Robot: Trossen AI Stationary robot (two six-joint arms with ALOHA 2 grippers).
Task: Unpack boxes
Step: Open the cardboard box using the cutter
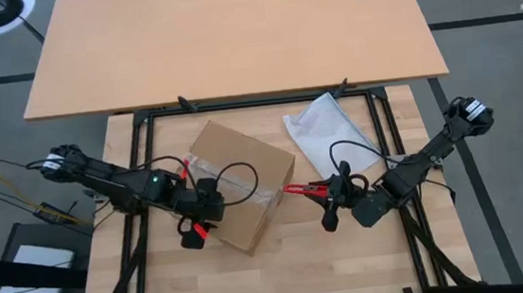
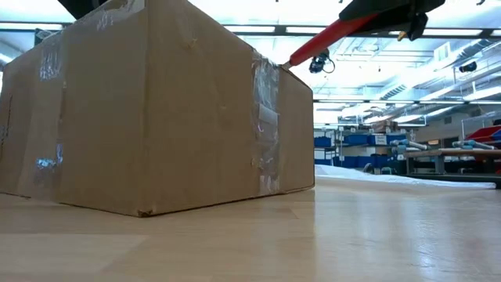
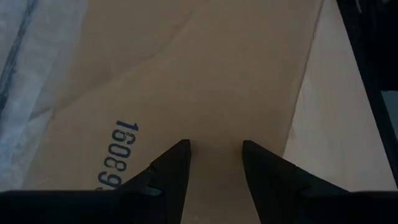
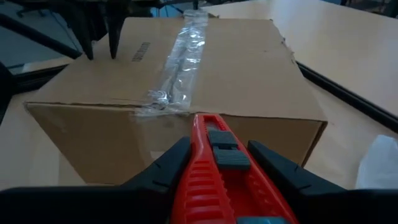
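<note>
A brown cardboard box [image 1: 243, 181] rests flat on the wooden table, turned at an angle. A clear tape strip [image 4: 180, 56] runs along its top seam. My left gripper [image 3: 216, 152] stands open over the box's top near the left edge, pointing steeply down, with nothing between its fingers. It also shows in the right wrist view, where my left gripper [image 4: 101, 55] stands at the box's far corner. My right gripper [image 1: 327, 190], right of the box, is shut on a red box cutter [image 4: 214, 168]. The cutter's tip [image 2: 290, 63] is at the taped top edge of the box. My left gripper: I cannot tell whether its fingertips [image 3: 180, 152] touch the box's top. My right gripper pinches the cutter's red handle [image 4: 205, 180] between its two fingers. The cutter lies along the fingers, nearly level, and points from the table's right toward the box. It is lifted clear of the table. Whether its tip touches the tape, I cannot tell.
A white bag [image 1: 329, 133] or sheet lies on the table behind my right gripper, at the far right. Black frame rails [image 1: 141, 176] run along both sides of the table. A bigger wooden desk [image 1: 233, 35] stands beyond the far edge. Bare tabletop [image 1: 291, 267] lies near the front.
</note>
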